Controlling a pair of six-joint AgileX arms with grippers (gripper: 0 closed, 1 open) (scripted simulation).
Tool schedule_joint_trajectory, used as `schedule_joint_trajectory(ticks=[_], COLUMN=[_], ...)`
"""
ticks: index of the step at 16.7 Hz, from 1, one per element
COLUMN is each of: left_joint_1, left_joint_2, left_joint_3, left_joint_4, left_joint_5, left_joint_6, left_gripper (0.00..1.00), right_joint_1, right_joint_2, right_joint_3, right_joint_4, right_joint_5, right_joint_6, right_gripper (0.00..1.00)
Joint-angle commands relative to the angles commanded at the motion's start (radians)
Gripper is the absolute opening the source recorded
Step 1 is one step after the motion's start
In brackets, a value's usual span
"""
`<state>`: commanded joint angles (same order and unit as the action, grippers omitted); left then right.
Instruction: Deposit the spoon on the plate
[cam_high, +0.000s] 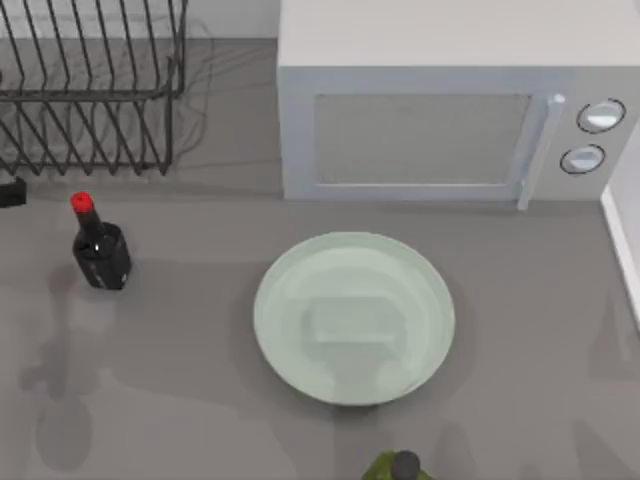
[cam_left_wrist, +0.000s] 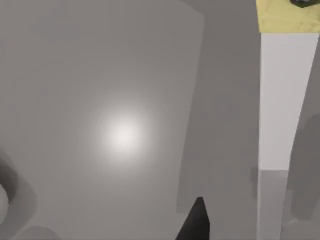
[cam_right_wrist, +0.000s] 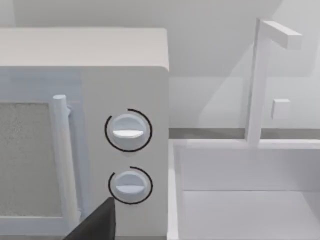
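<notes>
Working left to right across the top view: a wire rack (cam_high: 90, 85) sits at the back left, with a dark bottle (cam_high: 100, 250) in front of it. The plate (cam_high: 354, 318) lies bare mid-table, in front of the microwave (cam_high: 450, 110). You'll need to find the spoon first; I can't place it. Whether either gripper is apart or together, I cannot tell. Approach the plate from the open table to its left or right, and stay off the microwave front.
</notes>
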<state>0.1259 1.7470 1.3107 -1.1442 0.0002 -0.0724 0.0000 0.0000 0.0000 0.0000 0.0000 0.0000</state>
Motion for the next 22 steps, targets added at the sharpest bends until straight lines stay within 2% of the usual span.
schedule_joint_trajectory(ticks=[3,6,12,17,22], left_joint_1=[-0.020,-0.099,-0.381,-0.641,-0.818], left_joint_2=[-0.005,-0.016,0.018,0.136,0.318], left_joint_3=[0.019,0.084,0.277,0.417,0.496], left_joint_4=[-0.001,-0.002,-0.005,-0.019,-0.040], left_joint_5=[0.000,0.000,0.004,-0.001,-0.010], left_joint_6=[0.026,0.124,0.441,0.708,0.875], left_gripper=[0.00,0.00,0.00,0.00,0.00], right_joint_1=[0.000,0.000,0.000,0.000,0.000], right_joint_2=[0.000,0.000,0.000,0.000,0.000], right_joint_3=[0.000,0.000,0.000,0.000,0.000], right_joint_4=[0.000,0.000,0.000,0.000,0.000], right_joint_5=[0.000,0.000,0.000,0.000,0.000], right_joint_6=[0.000,0.000,0.000,0.000,0.000], right_gripper=[1.00,1.00,1.00,1.00,1.00])
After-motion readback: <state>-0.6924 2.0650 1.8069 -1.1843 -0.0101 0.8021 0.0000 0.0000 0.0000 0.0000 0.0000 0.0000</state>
